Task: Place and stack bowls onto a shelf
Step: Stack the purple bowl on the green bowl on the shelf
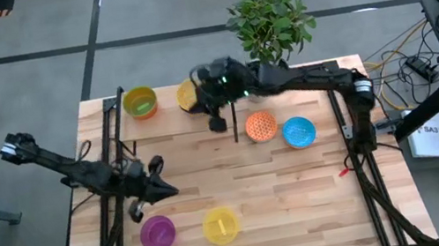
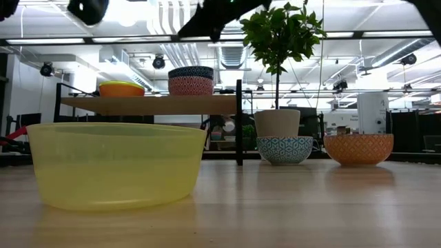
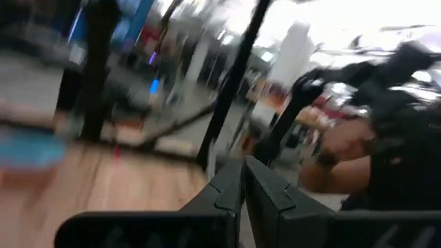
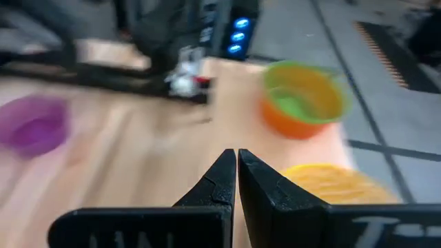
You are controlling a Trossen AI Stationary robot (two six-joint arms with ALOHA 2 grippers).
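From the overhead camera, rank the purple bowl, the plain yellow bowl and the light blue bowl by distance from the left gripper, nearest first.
Measured from the left gripper, in the high view:
1. Purple bowl, on the table's near-left part, just in front of the gripper.
2. Plain yellow bowl, near edge, toward the centre.
3. Light blue bowl, over on the right arm's side.

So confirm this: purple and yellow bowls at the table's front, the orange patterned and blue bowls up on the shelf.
One thing is wrong. The orange patterned bowl and blue bowl sit on the tabletop beside the shelf, not on it; the high view shows this. The purple bowl and yellow bowl are at the front as stated.
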